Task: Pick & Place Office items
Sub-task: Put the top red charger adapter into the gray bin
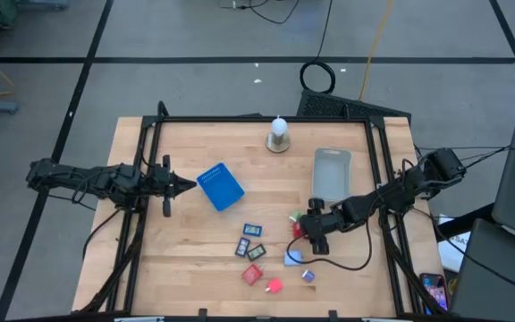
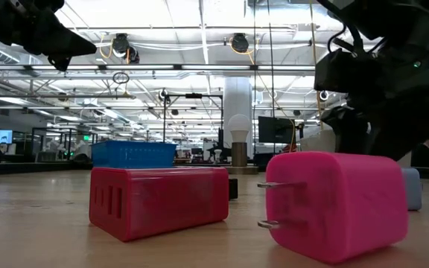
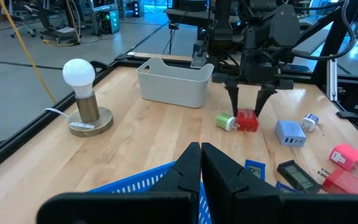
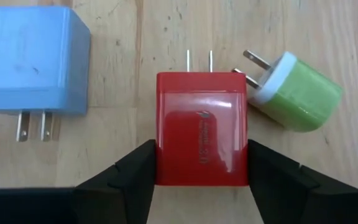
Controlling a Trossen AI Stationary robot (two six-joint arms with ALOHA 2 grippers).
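Small office items lie on the wooden table's near right part. Among them are a red plug block [image 4: 201, 137] with two prongs, a green one [image 4: 300, 93] and a light blue one [image 4: 33, 59] beside it. A pink block [image 1: 274, 285], a larger red one [image 1: 254, 274] and dark grey pieces [image 1: 252, 230] lie nearer the front edge. My right gripper [image 1: 312, 230] slants down over the red plug block [image 3: 247, 120], shut on it. My left gripper [image 3: 201, 152] hovers shut above the table's left part, by the blue basket [image 1: 220, 186]. My right gripper pinches the red plug block between its two fingers [image 4: 135, 168], one on each long side [image 4: 160, 155], at the end away from the prongs. The fingers slant down from the table's right side. The block lies flat on the table, its prongs pointing away from the gripper.
A grey bin [image 1: 332, 173] stands just beyond the right gripper, toward the far edge. A white bulb on a round base [image 1: 278, 134] stands at the far middle. A small purple piece [image 1: 308, 275] lies near the front right. Black rails [image 1: 257, 118] frame the table.
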